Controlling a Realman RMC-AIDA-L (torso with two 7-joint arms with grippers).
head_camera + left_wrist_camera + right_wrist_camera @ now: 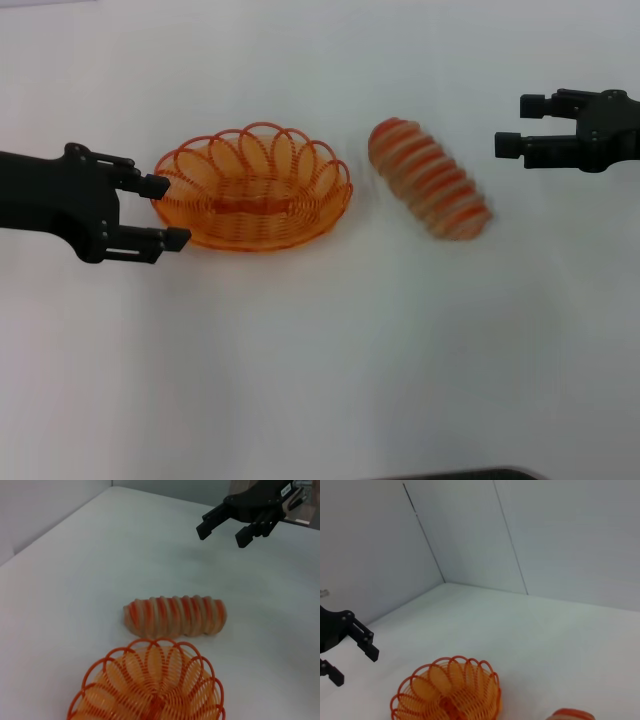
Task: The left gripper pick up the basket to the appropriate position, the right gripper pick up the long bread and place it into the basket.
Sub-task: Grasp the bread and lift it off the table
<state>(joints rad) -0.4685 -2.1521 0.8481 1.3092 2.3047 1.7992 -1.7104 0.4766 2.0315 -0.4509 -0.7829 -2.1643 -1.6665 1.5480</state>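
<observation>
Left tool (160,212) in from the left edge of the head view, fingers spread wide, level with the near-left end of the basket (255,190). Upper finger right at the basket's scalloped rim, possibly touching; lower finger just beside the base, apart from it. Nothing clamped. Basket sitting flat on the white surface (320,370), left of centre, holding nothing.

Long bread (430,178) lying on the surface just to the right of the basket, angled, one end toward the back, the other toward the front right. A small gap between bread and basket rim.

Right tool (520,125) coming in from the right edge, fingers parted, gripping nothing. Placed beyond the bread's far-right side, apart from it.

From the left wrist view: basket rim (150,680) nearest, bread (175,616) lying crosswise just behind it, and the right tool (224,532) farther off, raised above the surface, fingers apart, small white label showing on its body.

From the right wrist view: basket (447,692) low in the picture, left tool (352,665) open beside it at the edge, and only an orange sliver of the bread (570,714) at the bottom border.
</observation>
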